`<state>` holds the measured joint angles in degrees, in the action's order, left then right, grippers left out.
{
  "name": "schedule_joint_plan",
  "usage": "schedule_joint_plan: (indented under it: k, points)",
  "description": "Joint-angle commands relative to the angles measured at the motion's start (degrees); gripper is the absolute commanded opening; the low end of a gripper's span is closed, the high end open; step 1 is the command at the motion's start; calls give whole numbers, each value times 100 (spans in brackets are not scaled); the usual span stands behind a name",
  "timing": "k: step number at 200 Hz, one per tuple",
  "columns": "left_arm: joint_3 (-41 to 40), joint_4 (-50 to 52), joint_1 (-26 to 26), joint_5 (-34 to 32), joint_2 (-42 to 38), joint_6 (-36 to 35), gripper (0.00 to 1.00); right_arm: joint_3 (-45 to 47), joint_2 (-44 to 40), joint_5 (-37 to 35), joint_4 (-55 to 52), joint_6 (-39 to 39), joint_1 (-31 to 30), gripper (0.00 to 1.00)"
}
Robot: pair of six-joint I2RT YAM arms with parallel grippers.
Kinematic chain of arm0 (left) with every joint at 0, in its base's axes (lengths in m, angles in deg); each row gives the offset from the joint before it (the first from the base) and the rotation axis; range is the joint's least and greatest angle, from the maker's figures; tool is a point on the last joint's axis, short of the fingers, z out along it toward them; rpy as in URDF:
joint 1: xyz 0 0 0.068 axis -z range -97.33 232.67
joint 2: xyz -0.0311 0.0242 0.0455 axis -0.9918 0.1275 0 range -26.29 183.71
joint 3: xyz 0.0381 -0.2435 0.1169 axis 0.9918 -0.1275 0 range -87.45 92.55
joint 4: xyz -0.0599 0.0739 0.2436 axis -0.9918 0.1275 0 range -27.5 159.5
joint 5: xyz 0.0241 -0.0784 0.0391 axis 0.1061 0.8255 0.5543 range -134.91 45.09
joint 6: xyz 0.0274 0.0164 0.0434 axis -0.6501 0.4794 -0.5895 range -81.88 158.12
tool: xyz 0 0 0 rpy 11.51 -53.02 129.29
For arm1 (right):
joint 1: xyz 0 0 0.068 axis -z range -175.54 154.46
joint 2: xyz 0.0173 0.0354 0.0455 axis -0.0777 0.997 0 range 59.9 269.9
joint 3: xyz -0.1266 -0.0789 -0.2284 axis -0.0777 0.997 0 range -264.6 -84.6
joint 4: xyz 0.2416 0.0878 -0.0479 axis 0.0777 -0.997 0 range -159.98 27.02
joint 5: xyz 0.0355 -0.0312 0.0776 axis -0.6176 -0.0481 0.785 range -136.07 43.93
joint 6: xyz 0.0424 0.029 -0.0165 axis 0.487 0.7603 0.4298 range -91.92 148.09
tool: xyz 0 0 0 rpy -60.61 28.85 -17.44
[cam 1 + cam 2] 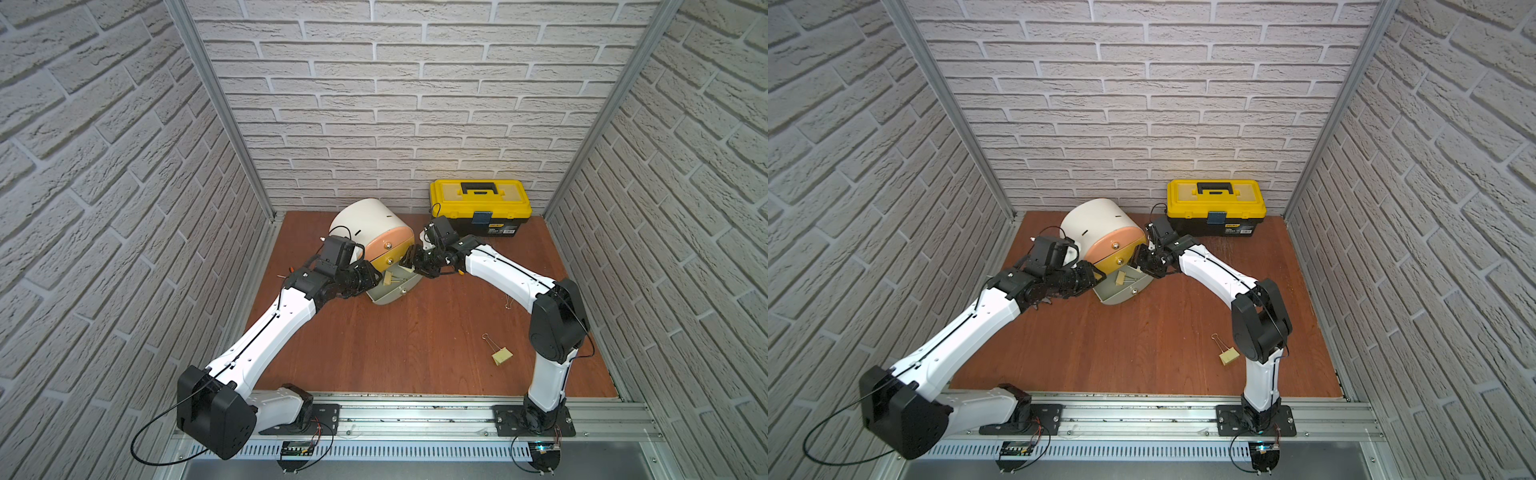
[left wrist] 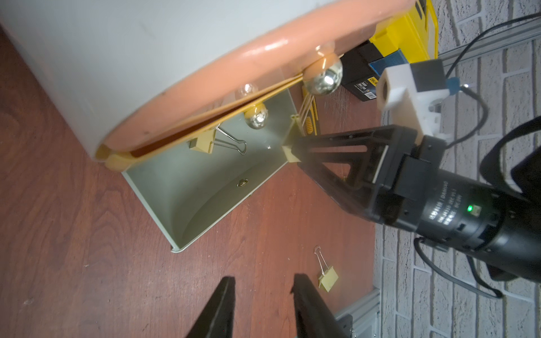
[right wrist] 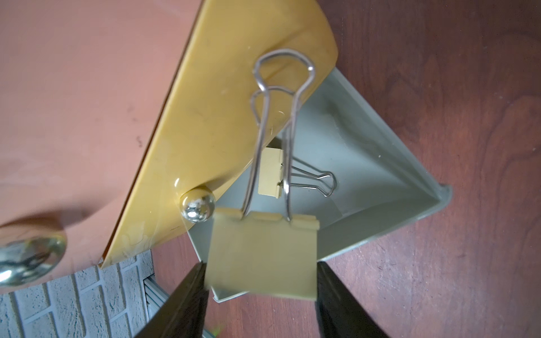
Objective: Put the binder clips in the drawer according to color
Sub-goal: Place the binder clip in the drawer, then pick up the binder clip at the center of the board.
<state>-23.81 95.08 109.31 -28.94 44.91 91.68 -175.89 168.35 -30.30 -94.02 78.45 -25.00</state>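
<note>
Surface: reddish wood tabletop (image 1: 374, 353) | walls: white brick (image 1: 374, 104) | right end effector (image 3: 260, 281): yellow clip (image 3: 263, 257) between jaws | left end effector (image 2: 263, 307): narrow, empty

White arm shells (image 1: 266, 332), blk joints, thin blk cables; green LED, label text illegible.

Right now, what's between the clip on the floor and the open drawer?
Nothing. Only bare wooden floor lies between the clip and the grey drawer. Both top views show it.
</note>
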Motion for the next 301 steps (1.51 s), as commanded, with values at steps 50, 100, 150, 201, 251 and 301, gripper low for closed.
schedule_joint_plan:
  k: [50,100,150,201,251,301]
  points:
    - [185,-94,-19,48,-55,-83,38,-5,-171,12,86,-139,89,69]
    - [287,-68,250,-125,67,-118,38,496,-755,-424,-411,-411,207,70]
    - [375,-220,729,-359,279,-96,37,1675,-1751,-1017,-934,-501,513,72]
    - [212,-463,1137,-569,256,101,37,2945,-2788,-1922,-1556,-501,805,75]
    - [-6,-406,1429,-813,-38,242,37,4036,-3549,-2962,-1944,39,1053,78]
    - [-219,-288,1682,-1077,-410,379,37,4602,-3595,-3234,-1832,162,1338,81]
